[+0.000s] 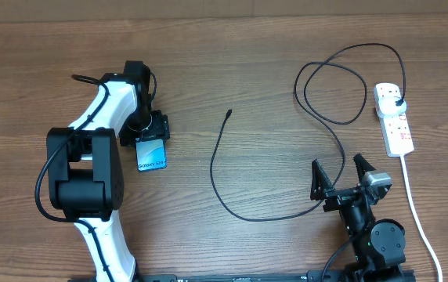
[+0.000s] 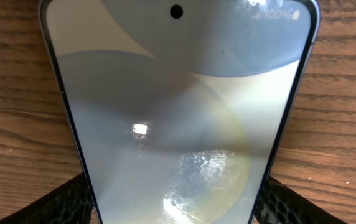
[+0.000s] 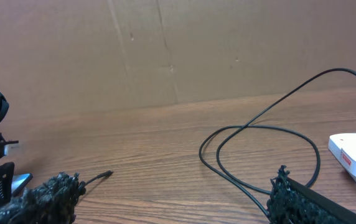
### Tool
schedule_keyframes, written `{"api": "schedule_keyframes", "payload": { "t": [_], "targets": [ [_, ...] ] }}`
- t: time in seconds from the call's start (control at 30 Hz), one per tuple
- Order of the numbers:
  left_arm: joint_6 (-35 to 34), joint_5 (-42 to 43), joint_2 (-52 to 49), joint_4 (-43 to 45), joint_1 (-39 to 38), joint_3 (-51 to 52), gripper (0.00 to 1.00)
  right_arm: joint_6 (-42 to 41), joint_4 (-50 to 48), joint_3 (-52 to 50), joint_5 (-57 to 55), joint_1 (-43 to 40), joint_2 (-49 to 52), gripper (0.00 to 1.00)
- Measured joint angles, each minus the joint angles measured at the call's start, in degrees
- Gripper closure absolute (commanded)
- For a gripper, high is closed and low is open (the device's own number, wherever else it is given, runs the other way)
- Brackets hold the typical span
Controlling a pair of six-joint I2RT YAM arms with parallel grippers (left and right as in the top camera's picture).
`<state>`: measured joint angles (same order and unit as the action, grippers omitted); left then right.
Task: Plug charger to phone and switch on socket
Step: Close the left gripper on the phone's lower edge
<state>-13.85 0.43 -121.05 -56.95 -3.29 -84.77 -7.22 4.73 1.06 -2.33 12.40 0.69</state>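
Note:
The phone [image 1: 152, 155] lies on the table left of centre with its blue screen up. In the left wrist view the phone [image 2: 178, 106] fills the frame. My left gripper [image 1: 150, 130] [image 2: 175, 202] is shut on it, and its black fingers [image 2: 66, 202] press against both long edges. The charger [image 1: 218, 168] is a thin black cable. Its connector tip [image 1: 229, 112] [image 3: 106, 174] lies free mid-table, and its black plug [image 1: 397, 103] sits in the white socket [image 1: 394, 117] [image 3: 355, 152] at the far right. My right gripper [image 1: 337, 162] [image 3: 168, 190] is open and empty, and the cable passes under it.
The charger makes a loose loop [image 1: 334, 86] [image 3: 259, 130] behind the right gripper. The socket's thick white cord [image 1: 416, 211] runs down to the table's front edge on the right. A brown cardboard wall [image 3: 165, 50] stands behind the table.

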Motion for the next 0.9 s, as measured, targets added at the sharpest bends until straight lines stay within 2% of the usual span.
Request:
{"api": "schedule_keyframes", "payload": {
  "t": [0.9],
  "targets": [
    [0.0, -0.1, 0.0, 0.0, 0.0, 0.0, 0.18, 0.0, 0.0, 0.0, 0.0, 0.0, 0.0, 0.00]
  ]
}}
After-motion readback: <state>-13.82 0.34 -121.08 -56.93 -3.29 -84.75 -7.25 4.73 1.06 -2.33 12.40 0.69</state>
